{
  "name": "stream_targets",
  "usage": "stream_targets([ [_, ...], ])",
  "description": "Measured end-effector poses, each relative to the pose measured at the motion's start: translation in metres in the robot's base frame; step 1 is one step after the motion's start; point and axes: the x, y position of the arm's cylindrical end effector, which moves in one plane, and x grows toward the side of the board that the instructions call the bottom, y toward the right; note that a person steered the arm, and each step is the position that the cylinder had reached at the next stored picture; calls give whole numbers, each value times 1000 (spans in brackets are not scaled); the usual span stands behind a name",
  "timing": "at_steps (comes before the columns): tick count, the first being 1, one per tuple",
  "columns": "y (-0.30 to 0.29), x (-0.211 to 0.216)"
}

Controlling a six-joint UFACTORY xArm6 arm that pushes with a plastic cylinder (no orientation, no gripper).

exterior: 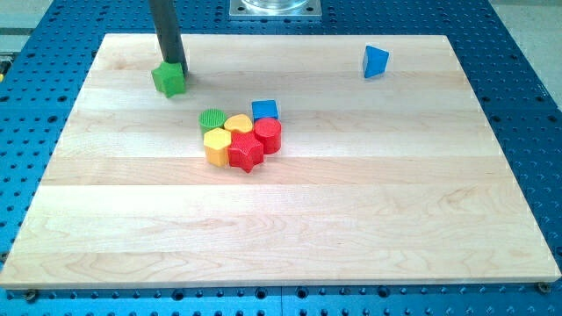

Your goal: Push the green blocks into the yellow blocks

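Counter (369,219): a pale wooden board on a blue perforated base, seen from above and in front.
My tip (172,64): the lower end of a dark upright rod, touching the top edge of the green star-shaped block (169,79), on its side toward the view's top.
Pincer: none fitted; the arm ends in a plain rod, so nothing opens, closes or holds.
Green star-shaped block: near the view's upper left, apart from the central cluster.
Green round block (212,120): already touching the cluster, against the yellow blocks.
Yellow blocks: a yellow heart-shaped block (236,124) and a yellow hexagonal block (217,146), packed with a red star-shaped block (246,151), a red round block (268,135) and a blue cube (264,110).
Blue triangular block (375,61): alone at the view's upper right.
Handling, as a judgement: the green star looks small, light and rigid, likely to slide easily and to spin if pushed off-centre. Press squarely behind it, on the side away from the cluster.
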Motion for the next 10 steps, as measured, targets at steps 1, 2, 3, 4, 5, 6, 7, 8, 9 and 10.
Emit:
stream_targets([
  [1,-12,-36],
  [2,-39,-7],
  [3,-32,30],
  [4,-15,35],
  [5,14,39],
  [6,40,60],
  [7,48,77],
  [8,56,61],
  [9,71,46],
  [10,88,55],
])
